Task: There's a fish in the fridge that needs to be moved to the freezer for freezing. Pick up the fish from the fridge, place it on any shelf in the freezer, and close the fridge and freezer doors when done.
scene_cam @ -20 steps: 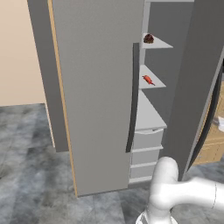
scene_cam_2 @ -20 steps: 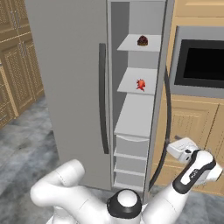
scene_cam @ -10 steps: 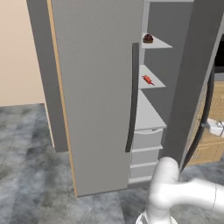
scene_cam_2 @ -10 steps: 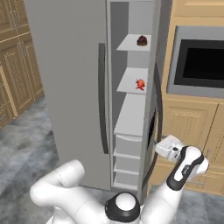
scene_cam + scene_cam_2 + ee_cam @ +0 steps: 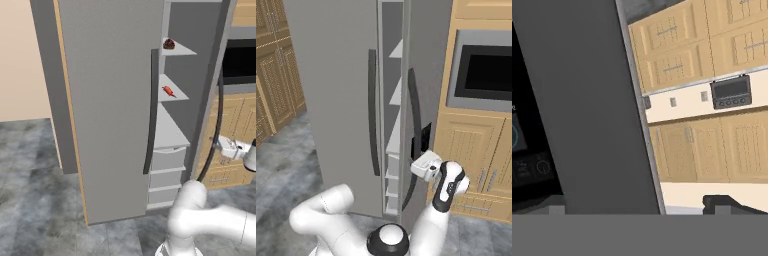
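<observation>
We see the fish (image 5: 168,91) on the freezer's (image 5: 172,125) middle shelf (image 5: 175,92). Our gripper (image 5: 425,164) stands wide open and empty against the freezer door (image 5: 426,95).

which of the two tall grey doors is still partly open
The narrower grey door beside the gripper: it stands ajar, the freezer's light-grey shelves showing in the gap. The wider grey door is shut.

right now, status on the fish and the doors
Gripper open, empty, against the freezer door. Fish on freezer shelf. Fridge door shut, freezer door part open.

gap – narrow slot into freezer (image 5: 392,125) | blocked by – half-shut freezer door (image 5: 426,75)
</observation>
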You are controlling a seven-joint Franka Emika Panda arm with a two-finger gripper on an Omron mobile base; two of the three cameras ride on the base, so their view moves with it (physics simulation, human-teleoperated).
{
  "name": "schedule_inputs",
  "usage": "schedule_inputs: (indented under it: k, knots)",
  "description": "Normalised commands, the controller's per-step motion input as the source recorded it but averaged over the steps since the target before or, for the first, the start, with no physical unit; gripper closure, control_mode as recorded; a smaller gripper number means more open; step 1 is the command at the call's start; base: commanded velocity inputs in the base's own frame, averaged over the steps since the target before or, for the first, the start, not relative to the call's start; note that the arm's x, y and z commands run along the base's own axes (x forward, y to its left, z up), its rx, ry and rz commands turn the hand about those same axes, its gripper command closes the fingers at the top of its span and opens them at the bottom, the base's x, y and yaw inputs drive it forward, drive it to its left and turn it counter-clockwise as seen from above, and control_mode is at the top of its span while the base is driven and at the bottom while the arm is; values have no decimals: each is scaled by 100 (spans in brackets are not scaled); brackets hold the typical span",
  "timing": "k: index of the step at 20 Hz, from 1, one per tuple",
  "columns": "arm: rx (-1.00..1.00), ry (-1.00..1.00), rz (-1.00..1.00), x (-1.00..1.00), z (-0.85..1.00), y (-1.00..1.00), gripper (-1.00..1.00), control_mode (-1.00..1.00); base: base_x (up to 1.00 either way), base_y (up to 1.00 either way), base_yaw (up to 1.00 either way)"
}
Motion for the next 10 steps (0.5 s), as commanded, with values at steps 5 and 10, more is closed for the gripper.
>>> schedule_inputs:
  k: [5, 10]
  knots:
    - [0, 2, 0, 62, -9, 100, -100, -100, 0, 0, 0]
    - [0, 7, 0, 79, -1, 86, -100, -100, 0, 0, 0]
